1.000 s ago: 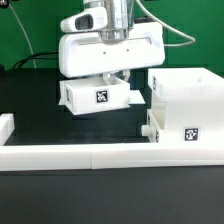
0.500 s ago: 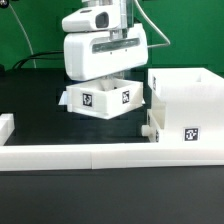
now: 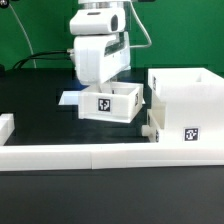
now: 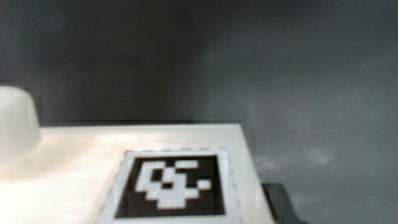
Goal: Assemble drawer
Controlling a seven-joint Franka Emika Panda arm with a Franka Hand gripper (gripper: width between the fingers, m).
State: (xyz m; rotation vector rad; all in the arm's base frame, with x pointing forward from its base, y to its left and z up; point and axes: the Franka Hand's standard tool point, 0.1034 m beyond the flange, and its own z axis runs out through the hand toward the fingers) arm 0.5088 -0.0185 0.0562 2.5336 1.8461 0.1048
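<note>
In the exterior view my gripper (image 3: 103, 88) is shut on a small white tray (image 3: 112, 104) with a black-and-white tag on its front. It holds the tray low over the black table, right beside the left wall of the tall white housing (image 3: 187, 105). The housing also carries a tag, and a small white knob (image 3: 148, 130) sticks out at its lower left corner. In the wrist view a white tagged face (image 4: 175, 185) fills the near part, with a round knob (image 4: 15, 120) at one side. A dark finger (image 4: 278, 205) shows at that face's edge.
A long low white border wall (image 3: 90, 156) runs across the front of the table. A short white block (image 3: 5, 126) sits at the exterior view's left. The marker board (image 3: 70, 98) lies flat behind the tray. A green backdrop stands behind.
My gripper has turned about its upright axis, carrying the tray. The tray has swung round and now sits closer to the housing.
</note>
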